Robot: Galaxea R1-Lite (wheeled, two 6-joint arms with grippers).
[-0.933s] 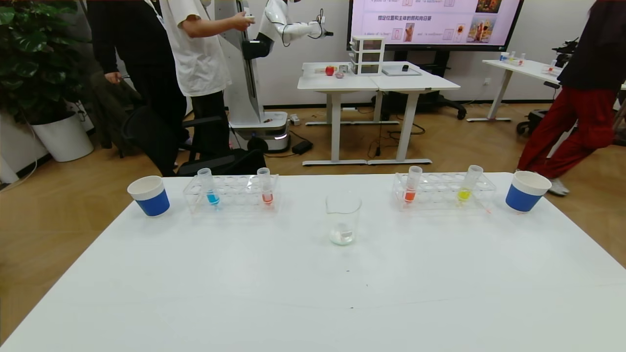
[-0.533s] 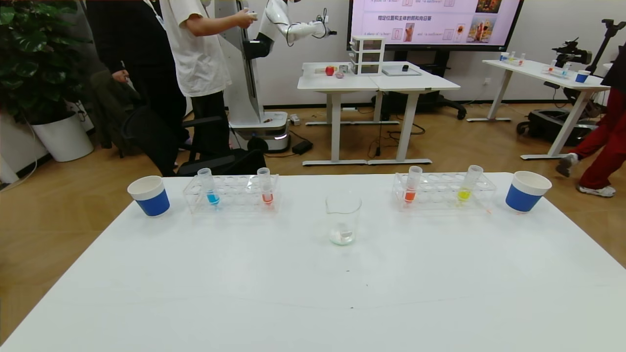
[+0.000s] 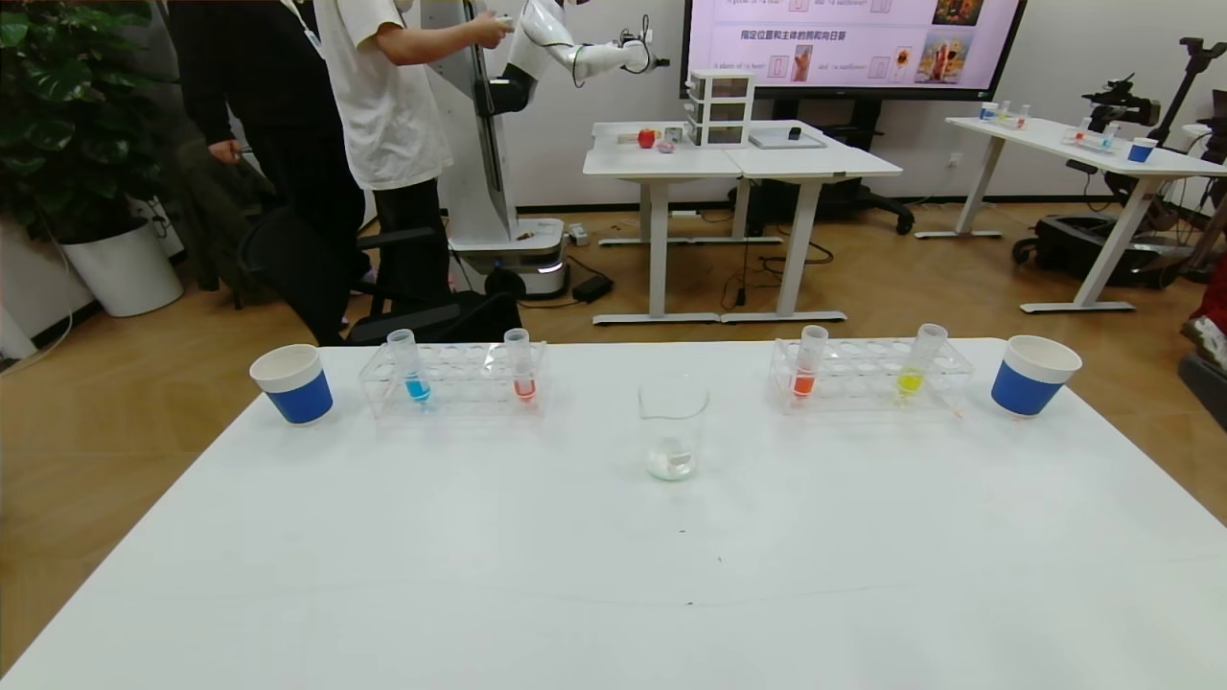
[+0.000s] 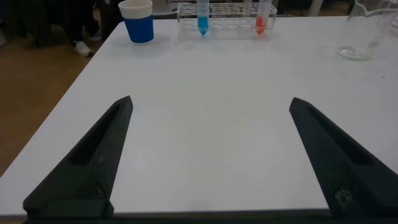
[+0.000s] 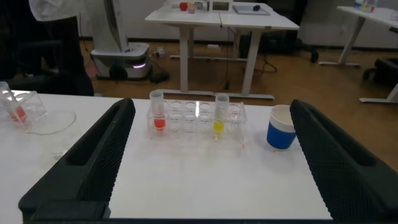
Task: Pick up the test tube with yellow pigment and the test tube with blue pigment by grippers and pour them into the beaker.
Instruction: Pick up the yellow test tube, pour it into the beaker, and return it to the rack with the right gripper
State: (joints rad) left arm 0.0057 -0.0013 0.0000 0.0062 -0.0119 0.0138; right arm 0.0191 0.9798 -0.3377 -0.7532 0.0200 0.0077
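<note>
Head view shows the beaker [image 3: 673,427] mid-table, with the test tube with blue pigment [image 3: 410,365] racked to its left and the test tube with yellow pigment [image 3: 918,359] racked to its right. Both look light, smooth and easily spilled, so I would pinch each upper shaft above the liquid and lift straight. Left gripper [image 4: 210,155] and right gripper [image 5: 211,162] stand spread wide and empty, well short of the beaker.

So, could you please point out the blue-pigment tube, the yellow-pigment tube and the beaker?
blue-pigment tube [image 3: 417,388]: head view, on its blue liquid.
yellow-pigment tube [image 3: 909,382]: head view, on its yellow liquid.
beaker [image 3: 673,431]: head view, on its clear wall.
</note>
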